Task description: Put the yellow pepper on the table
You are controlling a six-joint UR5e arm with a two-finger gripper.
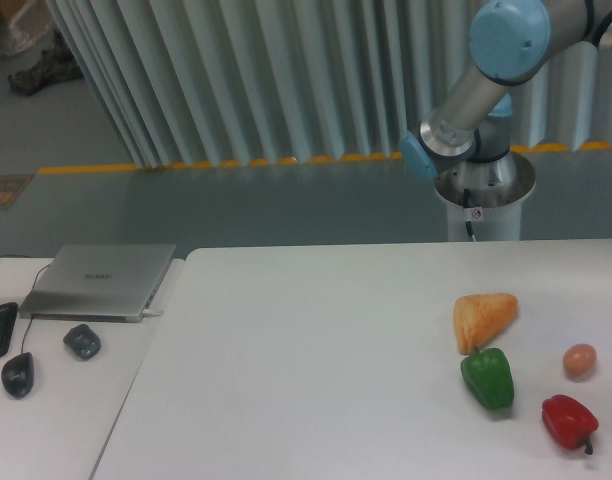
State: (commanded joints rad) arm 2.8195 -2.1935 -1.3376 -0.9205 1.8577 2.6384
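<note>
Although the task named a yellow pepper, none showed anywhere in the frame at this moment, so its place could not be told. Nearest the lower edge, at the lower right, lay a red pepper [569,421] on the white table [306,350], with a green pepper [488,378] just up and left of it and a small brownish egg-shaped thing [579,361] near both. Just above the green pepper, nearly touching it, sat an orange-yellow wedge-shaped lump [482,318]. On the narrower desk [46,420] at the lower left were two dark mice [18,374] and a closed laptop [101,281]. Farther back, at the upper right, the robot arm [466,110] rose from its pedestal [481,195] before the ribbed grey curtain [266,80].

The pincer was out of frame, so whether it stood open or gripped anything went unseen. By judgement, such a pepper would be light, hollow and smooth-skinned, somewhat slippery, yielding under a hard squeeze; a moderate hold across its widest part would suit, and a low release to keep it from rolling.
</note>
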